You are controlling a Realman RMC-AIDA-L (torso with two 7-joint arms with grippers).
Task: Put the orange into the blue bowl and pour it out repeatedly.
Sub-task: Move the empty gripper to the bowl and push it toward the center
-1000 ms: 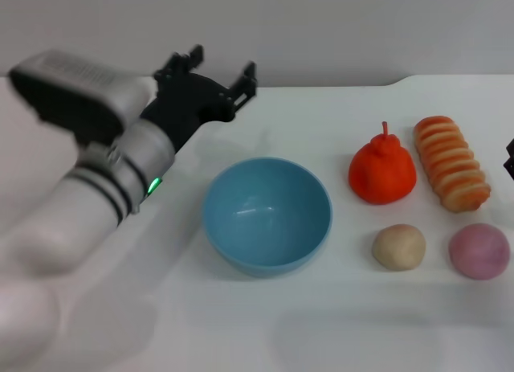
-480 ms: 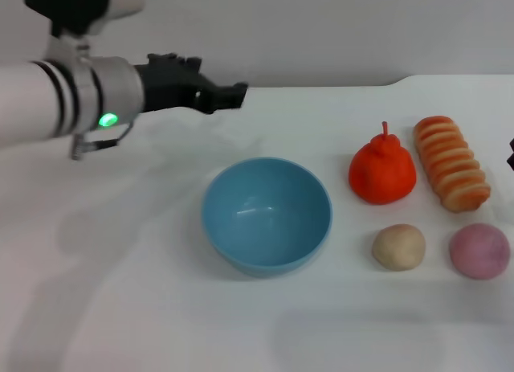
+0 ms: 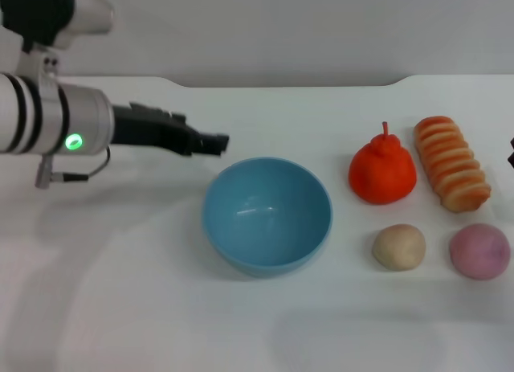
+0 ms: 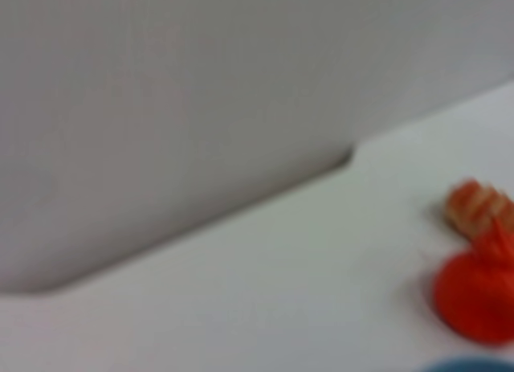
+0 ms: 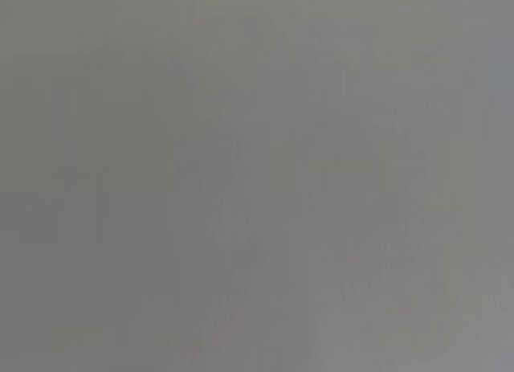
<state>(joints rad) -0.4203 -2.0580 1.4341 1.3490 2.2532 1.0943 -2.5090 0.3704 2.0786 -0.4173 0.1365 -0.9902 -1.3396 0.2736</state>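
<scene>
The orange (image 3: 382,172) is a bright red-orange toy fruit with a short stem, standing on the white table to the right of the blue bowl (image 3: 267,214). The bowl is upright and empty at the table's middle. My left gripper (image 3: 213,141) reaches in from the left, slanting down and pointing right, open and empty, just left of and above the bowl's far-left rim. The left wrist view shows the orange (image 4: 478,296) and a sliver of the bowl's rim (image 4: 474,365). Only a dark sliver of my right gripper (image 3: 511,157) shows at the right edge.
A ridged orange-cream bread loaf (image 3: 451,173) lies right of the orange. A beige ball (image 3: 398,247) and a pink ball (image 3: 479,251) sit in front of them. A grey wall runs behind the table. The right wrist view shows only plain grey.
My left arm has swung up and turned, and its gripper has come down and slightly left to the bowl's left rim. The bowl and the fruit have not moved.
</scene>
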